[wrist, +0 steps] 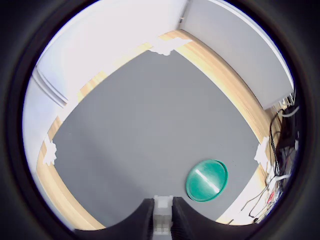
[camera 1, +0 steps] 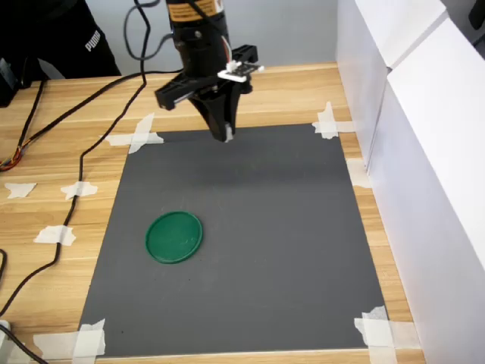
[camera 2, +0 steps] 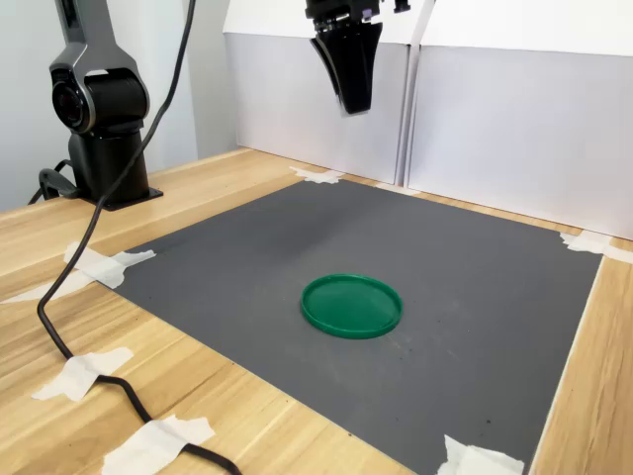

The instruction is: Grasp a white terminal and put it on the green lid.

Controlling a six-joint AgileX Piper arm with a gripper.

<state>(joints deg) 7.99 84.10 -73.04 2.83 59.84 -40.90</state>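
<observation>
The green lid (camera 1: 174, 236) (wrist: 206, 180) (camera 2: 351, 305) lies flat on the grey mat, empty, toward the first exterior view's lower left. My gripper (camera 1: 226, 133) (wrist: 162, 212) (camera 2: 353, 107) hangs high above the mat's far part, well away from the lid. In the wrist view its two dark fingers are shut on the white terminal (wrist: 162, 206), a small pale block pinched between the tips. A white speck shows at the fingertips in the first exterior view. In the second exterior view the terminal is too small to make out.
The grey mat (camera 1: 258, 250) is taped to a wooden table (camera 1: 61, 152) with white tape pieces at its corners. White panels (camera 1: 432, 152) wall the first exterior view's right. A black cable (camera 2: 69, 336) crosses the wood, and the arm's base (camera 2: 99, 129) stands beyond it.
</observation>
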